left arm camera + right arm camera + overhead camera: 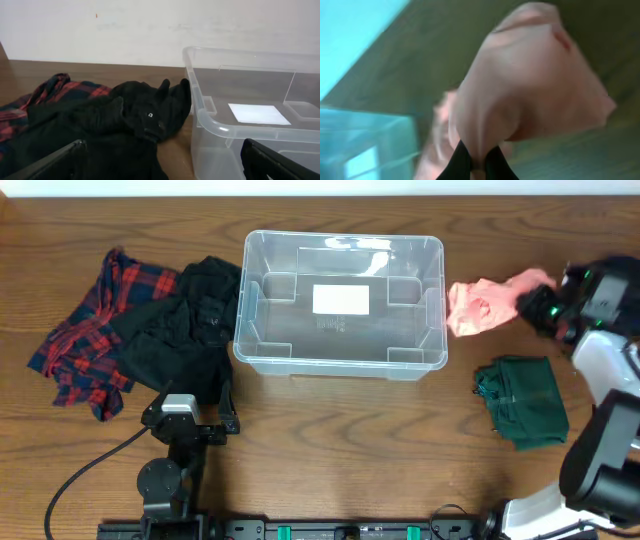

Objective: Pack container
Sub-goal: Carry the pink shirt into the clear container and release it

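A clear plastic container [340, 237] sits open at the middle of a wooden counter [330, 450], toward the far edge, with a white label [341, 299] on its base and nothing inside. From overhead, a black garment [185, 330] lies crumpled against the container's left wall, partly on top of a red plaid shirt [85, 330] farther left. The left gripper [190, 415] rests at the near edge of the black garment. The left wrist view adds what the overhead hides: its two dark fingers [50, 162] stand wide apart at the bottom corners and hold nothing, with the black garment [125, 120] and the container's [220, 127] corner ahead of them. To the right of the container, the overhead shows the right gripper [535, 305] at one end of a pink cloth [490, 302], whose other end reaches close to the container's right wall. A dark green garment [522, 400] lies folded nearer the front. Only the right wrist view, which is blurred, shows the grip: the right gripper's [476, 159] fingers are pressed together on a fold of the pink cloth [530, 85], which bunches up in front of the lens.
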You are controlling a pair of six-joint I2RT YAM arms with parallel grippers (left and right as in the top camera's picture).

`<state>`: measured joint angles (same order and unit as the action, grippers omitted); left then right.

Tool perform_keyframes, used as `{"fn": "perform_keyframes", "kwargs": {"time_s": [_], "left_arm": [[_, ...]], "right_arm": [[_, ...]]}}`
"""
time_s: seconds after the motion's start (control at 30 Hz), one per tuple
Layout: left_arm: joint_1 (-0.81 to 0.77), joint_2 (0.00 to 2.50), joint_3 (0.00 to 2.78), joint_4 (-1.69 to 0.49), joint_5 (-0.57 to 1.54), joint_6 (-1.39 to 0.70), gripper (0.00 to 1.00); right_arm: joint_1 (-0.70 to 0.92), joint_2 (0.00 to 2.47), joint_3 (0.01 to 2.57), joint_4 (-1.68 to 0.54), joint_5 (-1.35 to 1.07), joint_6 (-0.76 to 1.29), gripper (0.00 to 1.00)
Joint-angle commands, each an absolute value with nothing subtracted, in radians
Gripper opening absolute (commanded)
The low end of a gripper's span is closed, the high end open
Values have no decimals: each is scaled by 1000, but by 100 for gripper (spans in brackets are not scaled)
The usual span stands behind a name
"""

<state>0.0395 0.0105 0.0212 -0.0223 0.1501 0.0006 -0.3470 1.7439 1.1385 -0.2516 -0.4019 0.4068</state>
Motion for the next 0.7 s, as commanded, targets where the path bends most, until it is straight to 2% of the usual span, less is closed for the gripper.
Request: {"fn": "perform_keyframes", "kwargs": {"time_s": [0.0,0.33,0.67], "left_arm": [[45,6,4,-56,165,3,98],[45,6,4,-56,165,3,98],[45,6,4,-56,165,3,98]], "right_arm": [[-341,1703,1272,-350,-484,296,1],[-330,1703,1600,-752,-599,137,1],[-197,1703,2003,-1114,-670,-43,1]]}}
